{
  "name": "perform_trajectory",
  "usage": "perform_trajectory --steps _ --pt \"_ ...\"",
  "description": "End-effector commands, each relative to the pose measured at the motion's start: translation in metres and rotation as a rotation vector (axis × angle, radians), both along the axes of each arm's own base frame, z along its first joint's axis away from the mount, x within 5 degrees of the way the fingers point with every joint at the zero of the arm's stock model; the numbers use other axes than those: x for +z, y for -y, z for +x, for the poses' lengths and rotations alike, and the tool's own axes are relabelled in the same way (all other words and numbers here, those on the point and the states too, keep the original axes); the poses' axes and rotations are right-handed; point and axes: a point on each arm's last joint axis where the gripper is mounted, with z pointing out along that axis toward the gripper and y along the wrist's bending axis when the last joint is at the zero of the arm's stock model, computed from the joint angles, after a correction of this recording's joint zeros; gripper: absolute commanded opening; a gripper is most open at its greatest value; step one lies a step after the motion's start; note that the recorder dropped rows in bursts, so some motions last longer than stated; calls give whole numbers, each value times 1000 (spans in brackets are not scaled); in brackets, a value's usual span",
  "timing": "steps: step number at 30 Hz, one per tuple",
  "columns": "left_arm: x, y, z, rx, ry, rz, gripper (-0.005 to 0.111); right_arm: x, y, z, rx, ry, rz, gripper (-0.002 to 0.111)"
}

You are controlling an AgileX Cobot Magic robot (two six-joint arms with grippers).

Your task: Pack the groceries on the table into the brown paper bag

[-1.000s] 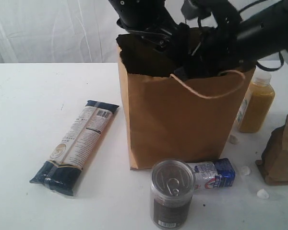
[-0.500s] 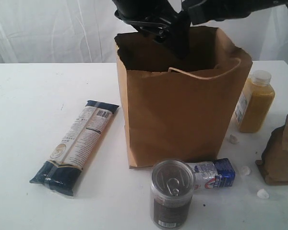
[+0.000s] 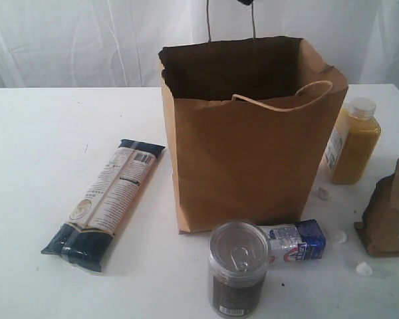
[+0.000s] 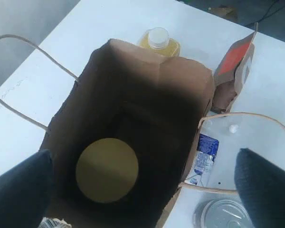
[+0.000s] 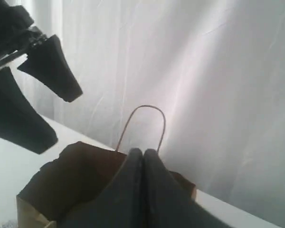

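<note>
Where the exterior view looks across the white surface [image 3: 40, 133], the brown paper bag [image 3: 253, 159] stands upright at centre frame with its mouth open. One twine handle [image 3: 209, 20] rises past the top edge and the other [image 3: 317, 96] droops over the near rim. Five groceries lie outside the bag:
- The pasta packet [image 3: 105, 203] lies flat at left.
- The can [image 3: 238, 266] stands at bottom centre.
- The carton [image 3: 298, 242] lies touching the can, on its right.
- The juice bottle [image 3: 353, 143] stands right of the bag.
- The pouch [image 3: 390, 212] sits at the right edge.

Three small white scraps [image 3: 364, 268] dot the lower right.

Only the left wrist view sees into the bag, where the jar [image 4: 107, 170] stands on the bottom, its tan lid up. The left gripper [image 4: 142, 190] hangs over the mouth, its fingers [image 4: 19, 190] spread wide with nothing between them.

The right wrist view shows the right gripper [image 5: 142, 154] with its fingers [image 5: 133, 190] pressed together over the bag's rim. The raised handle arches just behind them. They do not pinch the twine.
</note>
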Motion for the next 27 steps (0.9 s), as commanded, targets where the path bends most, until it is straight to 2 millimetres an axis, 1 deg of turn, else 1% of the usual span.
perform_trajectory --steps 1,2,3,8,12,16,19,20,23,24,27 --pt "1 -6 -11 -29 -46 46 105 -56 19 -45 -71 -1 103 0" --pt "1 -6 -11 -29 -46 46 105 -75 23 -56 -84 -18 152 0" --pt "1 -6 -11 -29 -46 46 105 -86 27 -61 -99 -19 187 0" --pt "1 -6 -11 -29 -46 46 105 -130 42 -79 -194 45 296 0" --pt "1 -6 -11 -29 -46 46 105 -154 50 -81 -272 98 328 0" --pt "1 -6 -11 -29 -46 46 105 -180 60 -77 -384 138 319 0" --pt "1 -6 -11 -28 -47 46 105 -194 69 -77 -480 185 325 0" --pt "1 -6 -11 -28 -47 46 105 -193 71 -77 -499 193 350 0" --pt "1 -6 -11 -28 -47 46 105 -199 76 -76 -538 100 520 0" --pt "1 -6 -11 -28 -47 46 105 -200 77 -76 -548 87 551 0" --pt "1 -6 -11 -28 -47 46 105 -200 77 -76 -553 87 566 0"
